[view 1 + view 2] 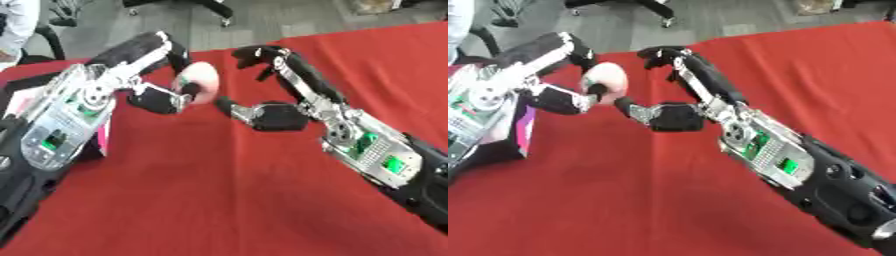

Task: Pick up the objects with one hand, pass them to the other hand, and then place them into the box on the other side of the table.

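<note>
Pink ball (199,82): this pale, rounded object is the item being transferred, and it is held in the air above the far left part of the red table (219,200), not resting on the cloth. At the left edge of the table a box (103,140) shows only as a pink and white wall behind the left forearm; its inside is hidden, so its contents cannot be stated. The left hand (157,97) has its fingers and thumb curled round the ball, with the fingers arched over the top and the thumb part below, so the ball is carried from both sides and its right-facing surface is left exposed. That exposed side faces the right hand (667,112), which is judged to be the reason for the orientation: it is the side that hand has let go of. The right hand is spread, with its fingers extended toward the far edge and its thumb reaching leftward, the tip just beside the ball; contact cannot be confirmed. Both hands meet near the middle of the far half of the table, which places the exchange between the two sides. The handover is judged to be over, with placement into a box not yet done.
</note>
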Robot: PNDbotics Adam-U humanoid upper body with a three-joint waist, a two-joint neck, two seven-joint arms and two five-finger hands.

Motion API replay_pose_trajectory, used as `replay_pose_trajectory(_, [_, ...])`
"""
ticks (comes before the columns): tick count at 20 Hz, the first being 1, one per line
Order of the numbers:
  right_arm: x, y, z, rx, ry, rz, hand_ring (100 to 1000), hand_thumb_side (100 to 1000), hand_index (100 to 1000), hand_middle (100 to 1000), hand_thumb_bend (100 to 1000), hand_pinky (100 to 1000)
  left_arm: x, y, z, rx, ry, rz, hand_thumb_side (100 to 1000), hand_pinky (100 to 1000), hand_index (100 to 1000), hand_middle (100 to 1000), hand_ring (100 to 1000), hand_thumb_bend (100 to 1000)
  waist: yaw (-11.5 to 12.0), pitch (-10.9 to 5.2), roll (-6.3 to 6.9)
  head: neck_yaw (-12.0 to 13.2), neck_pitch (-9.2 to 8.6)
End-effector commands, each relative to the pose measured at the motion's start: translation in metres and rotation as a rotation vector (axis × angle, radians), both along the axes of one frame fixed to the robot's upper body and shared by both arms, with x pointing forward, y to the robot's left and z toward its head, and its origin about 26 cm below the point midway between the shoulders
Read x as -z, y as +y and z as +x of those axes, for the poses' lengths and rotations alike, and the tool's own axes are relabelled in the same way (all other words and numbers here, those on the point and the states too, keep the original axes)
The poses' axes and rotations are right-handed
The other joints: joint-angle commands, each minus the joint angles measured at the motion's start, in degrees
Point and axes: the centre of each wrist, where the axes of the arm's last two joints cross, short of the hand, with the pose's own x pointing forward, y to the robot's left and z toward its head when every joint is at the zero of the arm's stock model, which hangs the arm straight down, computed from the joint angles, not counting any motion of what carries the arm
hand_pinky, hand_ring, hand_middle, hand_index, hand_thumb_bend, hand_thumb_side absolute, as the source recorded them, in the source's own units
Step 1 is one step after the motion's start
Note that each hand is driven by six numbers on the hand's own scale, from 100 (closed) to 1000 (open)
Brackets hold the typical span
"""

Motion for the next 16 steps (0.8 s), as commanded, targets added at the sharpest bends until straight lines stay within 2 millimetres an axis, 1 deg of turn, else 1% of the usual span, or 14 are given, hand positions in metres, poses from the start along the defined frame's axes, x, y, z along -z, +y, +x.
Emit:
replay_pose_trajectory(1, [-0.01,-0.006,-0.001,0.016,-0.039,-0.005,817,521,846,705,463,674,-0.016,0.027,0.006,-0.071,-0.05,-0.006,100,784,379,413,651,100,0.2,-0.08,0.17,0.2,-0.09])
replay_pose_trajectory(5, [-0.01,-0.009,-0.001,0.028,-0.04,-0.003,816,460,843,703,478,674,-0.023,0.066,0.013,-0.19,-0.078,-0.013,100,785,386,418,650,100,0.4,-0.1,0.15,0.5,-0.09])
replay_pose_trajectory(8, [-0.01,-0.013,0.0,0.042,-0.044,-0.01,816,425,843,704,496,676,-0.025,0.101,0.021,-0.304,-0.113,0.007,100,785,390,428,650,134,0.5,-0.13,0.12,1.2,-0.09])
replay_pose_trajectory(10, [-0.011,-0.016,0.0,0.051,-0.052,-0.011,815,409,840,702,504,677,-0.024,0.125,0.025,-0.378,-0.122,0.024,100,787,396,435,653,155,0.5,-0.16,0.0,2.2,-0.09])
replay_pose_trajectory(12, [-0.012,-0.019,0.0,0.056,-0.059,-0.01,812,400,836,698,511,677,-0.02,0.151,0.029,-0.459,-0.113,0.031,100,791,397,436,655,127,0.4,-0.16,-0.21,3.3,-0.09])
replay_pose_trajectory(14, [-0.012,-0.022,0.0,0.066,-0.063,-0.008,810,394,834,695,515,676,-0.018,0.17,0.031,-0.523,-0.102,0.02,100,792,397,435,656,123,0.4,-0.14,-0.38,4.1,-0.09])
replay_pose_trajectory(16, [-0.012,-0.023,0.0,0.072,-0.066,-0.004,809,390,832,694,518,676,-0.015,0.185,0.032,-0.572,-0.095,0.022,100,793,399,439,657,134,0.3,-0.13,-0.51,5.1,-0.09])
